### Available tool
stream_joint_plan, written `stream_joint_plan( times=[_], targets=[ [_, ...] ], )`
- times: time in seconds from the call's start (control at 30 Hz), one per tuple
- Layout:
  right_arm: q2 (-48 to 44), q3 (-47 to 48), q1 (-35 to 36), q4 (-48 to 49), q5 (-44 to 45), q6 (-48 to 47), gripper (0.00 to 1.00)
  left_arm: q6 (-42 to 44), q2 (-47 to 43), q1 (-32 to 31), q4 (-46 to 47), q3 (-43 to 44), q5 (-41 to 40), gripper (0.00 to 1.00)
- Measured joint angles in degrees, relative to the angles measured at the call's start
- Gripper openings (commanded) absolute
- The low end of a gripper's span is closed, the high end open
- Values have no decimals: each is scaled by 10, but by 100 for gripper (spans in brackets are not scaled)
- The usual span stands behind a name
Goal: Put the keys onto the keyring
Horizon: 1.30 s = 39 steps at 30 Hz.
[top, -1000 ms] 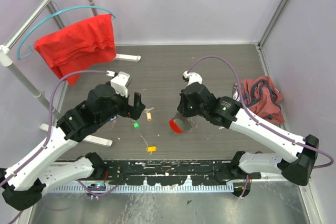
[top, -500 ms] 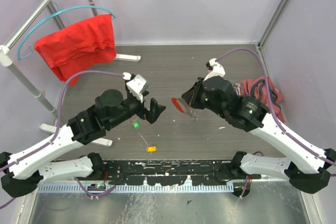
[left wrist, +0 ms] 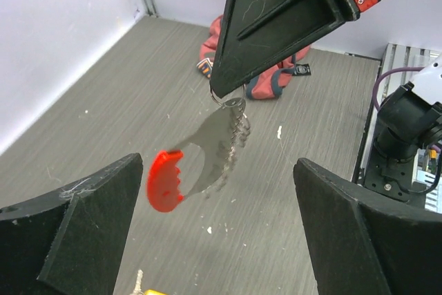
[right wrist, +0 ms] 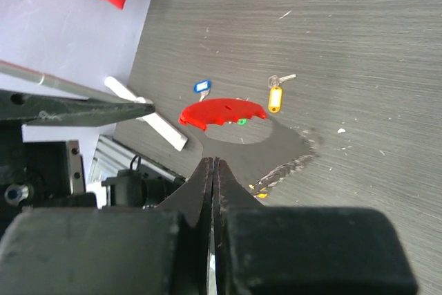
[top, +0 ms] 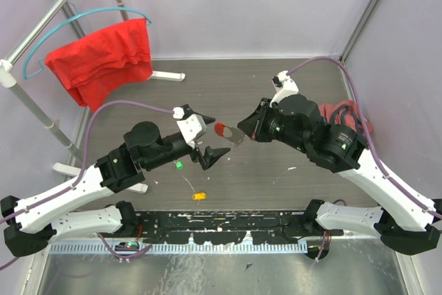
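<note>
Red-barred keyring held up at frame centre, between two arms

The right gripper (top: 243, 134) is closed tight on the wavy silver-grey loop end of the keyring (top: 226, 132), its short red plastic bar pointing left, lifted off the dark wood-grain table (top: 276, 88); the left gripper (top: 209, 136) holds nothing, its jaws spread wide on either side of the red bar without touching it; on the table lie a green-tagged key (top: 179, 165) and an orange-tagged key (top: 199, 196) in the lower centre; the right wrist view also shows a yellow-tagged key (right wrist: 275, 98) and a blue-tagged key (right wrist: 201, 86).
</note>
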Motion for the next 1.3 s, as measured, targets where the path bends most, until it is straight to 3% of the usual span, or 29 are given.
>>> stream_joint_plan(
  times=[0.23, 0.5, 1.17, 1.3],
  targets=[
    [-2, 14, 0, -1, -45, -30, 1, 28, 5, 0, 16, 0, 17, 88],
    [-3, 14, 0, 1, -90, -61, 1, 39, 30, 0, 17, 10, 43, 70],
    [-35, -11, 0, 55, -125, -99, 1, -23, 56, 0, 71, 22, 85, 44],
    [-35, -13, 0, 59, -131, -97, 1, -26, 59, 0, 77, 22, 86, 35]
  ],
)
